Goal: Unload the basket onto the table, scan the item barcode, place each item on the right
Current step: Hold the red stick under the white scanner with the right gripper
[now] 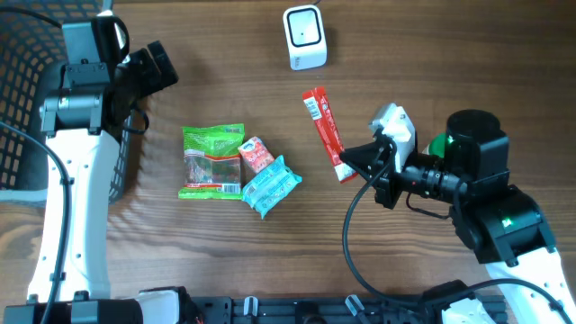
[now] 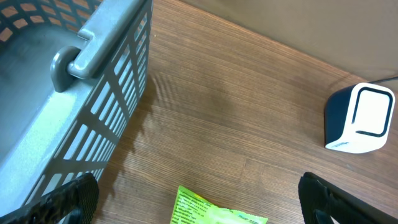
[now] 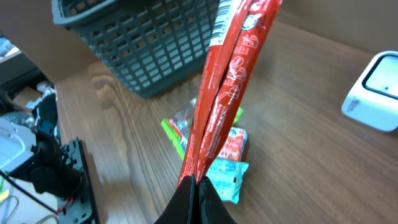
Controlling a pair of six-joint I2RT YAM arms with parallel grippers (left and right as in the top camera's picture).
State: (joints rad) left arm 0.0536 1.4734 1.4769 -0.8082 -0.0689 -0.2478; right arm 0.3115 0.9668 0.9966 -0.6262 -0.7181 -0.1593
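I'm grasping the long red stick packet (image 1: 322,121), right tool (image 1: 347,162) clamped on it; next it's needing turning toward the white boxy scanner (image 1: 304,36).

Soft even light; right hand (image 3: 198,186) dark

Glossy red film packet (image 1: 326,130), matt wood-grain table (image 1: 225,252), grey plastic basket (image 3: 155,43).
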